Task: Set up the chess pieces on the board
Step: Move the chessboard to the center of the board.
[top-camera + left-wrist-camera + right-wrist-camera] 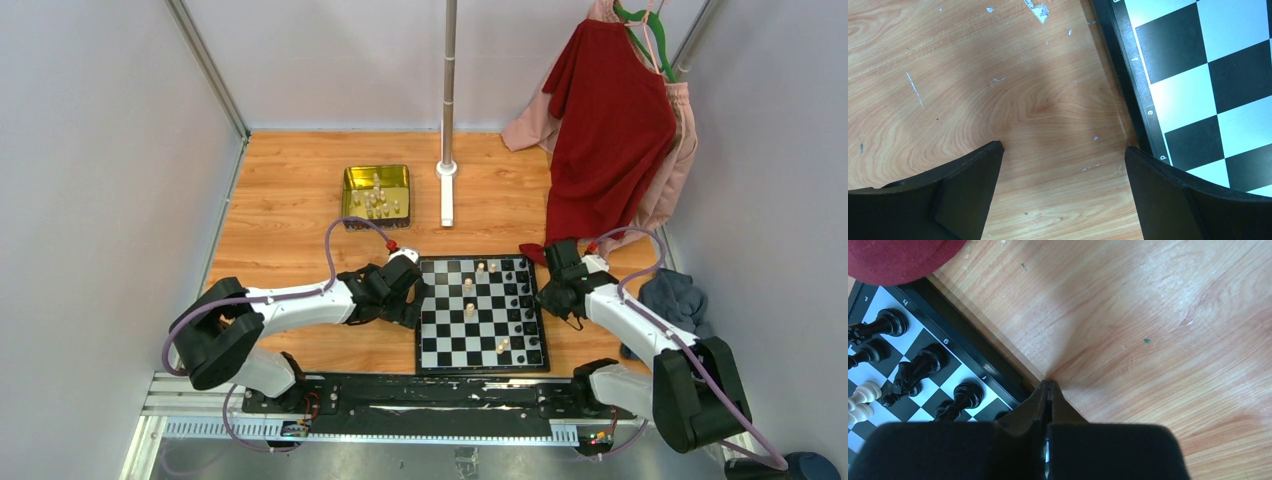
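**Left gripper** (1064,149): the jaws are spread fully and nothing is held. Only bare table (973,90) is seen in the gap. The gripper is held low at the board's left edge, in the lower centre of the overhead view.

**Right gripper** (1049,385): the jaws are pressed shut on nothing. It is poised over table wood just off the board's right edge, beside a file of black pieces (923,365).

**Board** (482,369): it is laid flat in the lower centre of the overhead view, between the two grippers. Black pieces are ranged down its right-hand columns; their number cannot be made out. A few cream pieces (467,286) are scattered over the middle and upper squares, and two are stood close together near the lower right. The left-hand columns are shown unoccupied.

**Tin** (346,196): a gold box, open, is set well apart from the board, towards the upper left of the table. A cluster of cream pieces is stood inside it.

**Step in hand, as judged:** the board is being shifted into place, with neither gripper loaded. The work ahead is judged to call for three things:
- a push by the shut right gripper to move the board left;
- a narrow pinch on a single piece, without its neighbours being toppled;
- an upright placing on a left-hand square.

The loose cream pieces on the board are likely to need shifting to home squares as well.
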Tool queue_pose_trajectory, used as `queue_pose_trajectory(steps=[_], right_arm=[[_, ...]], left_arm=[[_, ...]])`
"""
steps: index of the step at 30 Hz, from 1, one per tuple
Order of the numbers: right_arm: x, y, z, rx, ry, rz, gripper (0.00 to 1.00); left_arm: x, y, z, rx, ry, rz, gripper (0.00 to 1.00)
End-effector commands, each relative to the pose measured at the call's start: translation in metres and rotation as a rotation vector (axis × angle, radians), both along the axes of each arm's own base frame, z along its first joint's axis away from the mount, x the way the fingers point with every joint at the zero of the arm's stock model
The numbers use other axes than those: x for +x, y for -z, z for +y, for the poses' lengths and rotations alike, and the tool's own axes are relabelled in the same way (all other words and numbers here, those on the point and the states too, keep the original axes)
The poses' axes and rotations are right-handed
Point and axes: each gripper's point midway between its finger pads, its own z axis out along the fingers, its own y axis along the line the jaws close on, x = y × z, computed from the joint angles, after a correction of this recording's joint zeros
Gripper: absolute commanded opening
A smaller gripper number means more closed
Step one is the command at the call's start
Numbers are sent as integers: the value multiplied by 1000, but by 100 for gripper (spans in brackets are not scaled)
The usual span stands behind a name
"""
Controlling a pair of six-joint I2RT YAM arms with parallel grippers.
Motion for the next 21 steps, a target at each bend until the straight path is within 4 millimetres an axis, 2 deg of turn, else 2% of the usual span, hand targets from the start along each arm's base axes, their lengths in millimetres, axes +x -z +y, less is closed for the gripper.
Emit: queue_pose_trajectory(steps=[1,12,21], right_arm=[[-16,7,20,35,-51,86,0],[-5,4,48,16,-130,97,0],[0,4,59,15,-158,95,0]], left_arm=[[3,2,1,15,-35,-7,100],[18,-11,16,77,-121,-86,100],[30,-20,28,143,-166,-149,100]])
